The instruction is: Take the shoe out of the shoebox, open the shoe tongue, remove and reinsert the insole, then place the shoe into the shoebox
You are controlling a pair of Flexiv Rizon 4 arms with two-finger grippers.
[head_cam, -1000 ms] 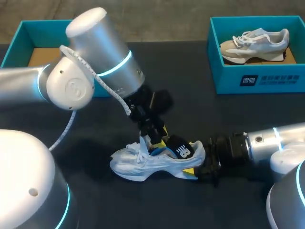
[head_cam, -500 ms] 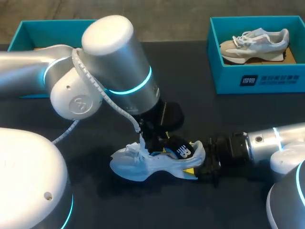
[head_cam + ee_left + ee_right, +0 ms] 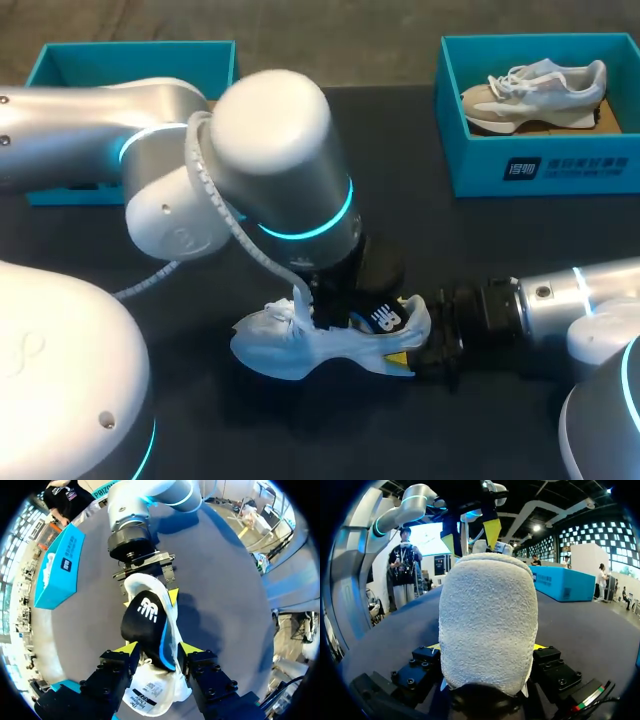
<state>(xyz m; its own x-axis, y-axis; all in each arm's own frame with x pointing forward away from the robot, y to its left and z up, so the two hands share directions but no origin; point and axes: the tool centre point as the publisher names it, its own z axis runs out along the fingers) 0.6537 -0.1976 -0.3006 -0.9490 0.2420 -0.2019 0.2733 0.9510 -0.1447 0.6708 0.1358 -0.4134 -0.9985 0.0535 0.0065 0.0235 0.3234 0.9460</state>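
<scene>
- tabletop [image 3: 420,240]: dark, carries both boxes and the shoe being worked on.
- left arm [image 3: 270,150]: comes in from the left edge, with its wrist over the centre of the frame. It hides the middle of the shoe in the head view.
- right arm [image 3: 580,295]: comes in low from the right edge and lies level with the tabletop.
- right shoebox [image 3: 540,170]: upper right, with a second shoe [image 3: 535,90] inside, untouched.
- left shoebox [image 3: 130,55]: upper left, partly behind the left arm. I can't check the inside; it is probably the one this shoe goes back into.
- shoe [image 3: 300,345]: lower middle, out of the box, sole on the tabletop, toe pointing left.
- insole [image 3: 145,615]: black, sticking partway up out of the shoe opening, not seated.
- left gripper [image 3: 156,650]: fingers narrow, closed on the insole from both sides.
- right gripper [image 3: 485,647]: fingers clamp the heel of the shoe from both sides.
- Progress, as a judgement: the take-out is done and this is the insole step. I can't tell whether the insole is going out or in. Seating it and boxing the shoe are left to do.
- Hard to make out: the tongue's state, the laces, and the shoe opening under the left gripper.
</scene>
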